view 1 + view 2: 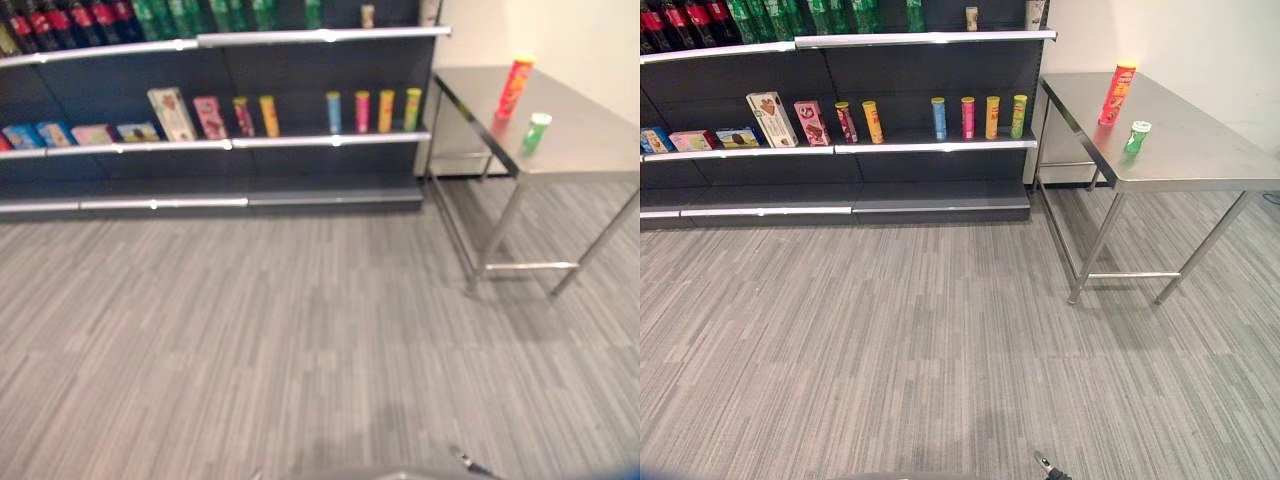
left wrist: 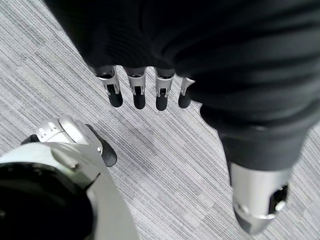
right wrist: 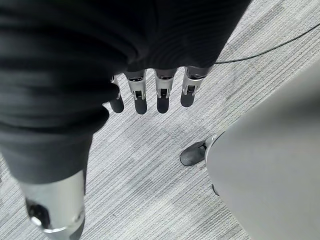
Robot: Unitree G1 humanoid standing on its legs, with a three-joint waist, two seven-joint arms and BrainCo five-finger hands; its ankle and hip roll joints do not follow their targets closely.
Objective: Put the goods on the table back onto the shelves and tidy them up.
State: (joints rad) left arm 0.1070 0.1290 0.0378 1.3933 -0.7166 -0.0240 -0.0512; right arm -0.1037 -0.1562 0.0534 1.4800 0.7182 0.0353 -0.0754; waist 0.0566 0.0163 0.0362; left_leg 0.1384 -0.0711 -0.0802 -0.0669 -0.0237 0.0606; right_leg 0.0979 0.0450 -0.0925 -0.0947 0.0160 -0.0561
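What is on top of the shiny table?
On the metal table stand a tall red tube can and, nearer the front edge, a small green can with a white lid. Both are upright and apart. Nothing covers them.

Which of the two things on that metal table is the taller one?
The red tube, standing farther back; the green cup nearer the front edge is much shorter.

Red tube [image 1: 1118,92], green can [image 1: 1136,137] upright on table [image 1: 1200,150]
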